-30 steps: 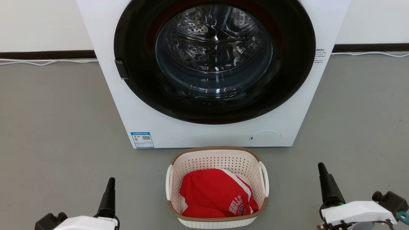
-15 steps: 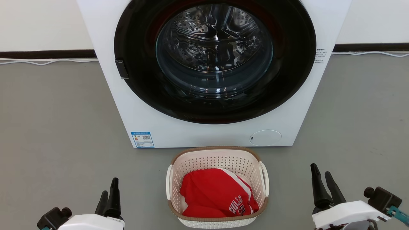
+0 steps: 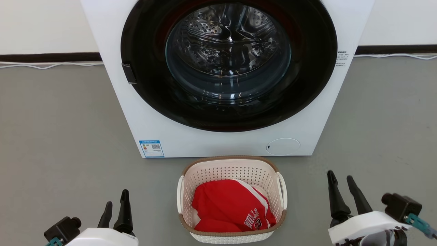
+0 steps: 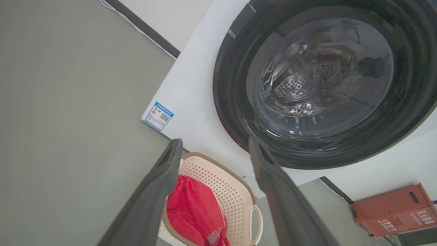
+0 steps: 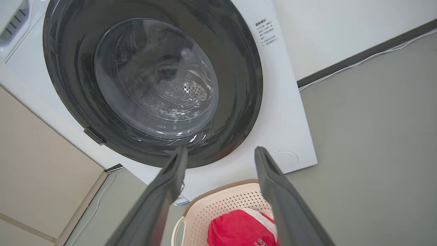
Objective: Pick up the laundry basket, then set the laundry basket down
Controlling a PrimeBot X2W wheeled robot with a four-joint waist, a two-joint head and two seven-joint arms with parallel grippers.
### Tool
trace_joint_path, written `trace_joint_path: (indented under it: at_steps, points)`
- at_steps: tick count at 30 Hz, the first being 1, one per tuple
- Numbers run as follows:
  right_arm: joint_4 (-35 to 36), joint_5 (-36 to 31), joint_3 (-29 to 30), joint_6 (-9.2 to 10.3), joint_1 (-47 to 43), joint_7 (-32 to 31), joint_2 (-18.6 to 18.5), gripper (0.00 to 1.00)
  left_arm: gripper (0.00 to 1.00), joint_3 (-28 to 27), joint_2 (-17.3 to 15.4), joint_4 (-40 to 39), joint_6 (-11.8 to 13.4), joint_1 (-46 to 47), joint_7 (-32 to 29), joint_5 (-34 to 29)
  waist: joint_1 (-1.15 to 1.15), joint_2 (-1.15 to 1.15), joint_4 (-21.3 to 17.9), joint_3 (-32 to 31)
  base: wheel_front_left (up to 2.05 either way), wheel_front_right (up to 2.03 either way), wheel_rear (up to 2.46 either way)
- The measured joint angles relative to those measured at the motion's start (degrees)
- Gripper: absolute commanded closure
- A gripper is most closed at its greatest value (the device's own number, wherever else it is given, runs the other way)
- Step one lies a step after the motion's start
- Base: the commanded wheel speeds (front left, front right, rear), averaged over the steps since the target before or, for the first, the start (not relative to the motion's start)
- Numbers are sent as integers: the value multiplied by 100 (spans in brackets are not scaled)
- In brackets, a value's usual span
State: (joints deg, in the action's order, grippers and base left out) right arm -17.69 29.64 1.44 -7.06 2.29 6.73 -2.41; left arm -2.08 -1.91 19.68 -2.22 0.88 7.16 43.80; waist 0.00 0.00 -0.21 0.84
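Laundry basket (image 3: 232, 171) sits on the grey floor (image 3: 61, 130), directly in front of the washing machine (image 3: 218, 145), its far brown rim just short of the machine's white front. We note a red garment (image 3: 225, 205) with white trim and white lettering bunched inside, covering most of the basket's bottom. The two white side handles stand free.

Left gripper (image 3: 116, 197) hovers at the lower left of the head view, well apart from the basket's left side, its fingers parted and empty. In the left wrist view we see the two dark fingers spread wide, with the basket and garment low between them and apart from both.

Right gripper (image 3: 339, 175) hovers at the lower right, well apart from the basket's right handle, its fingers released with a plain gap. The right wrist view agrees: the fingers are spread and the basket lies low between them.

The machine's round dark door faces us, with the steel drum visible through the glass. A blue label (image 3: 151, 149) sits at the lower left of its front. A white cable (image 3: 51, 65) runs along the wall base.
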Motion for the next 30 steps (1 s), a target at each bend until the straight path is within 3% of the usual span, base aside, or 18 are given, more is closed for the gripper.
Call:
trace_joint_path:
  at_steps: [30]
  points:
    - [-325, -2339, -24, -2, 53, 515, -18, 0, 0, 23, -15, 21, 212, 102, 505, -2128, 0, 0, -57, 19, 0, 0, 0]
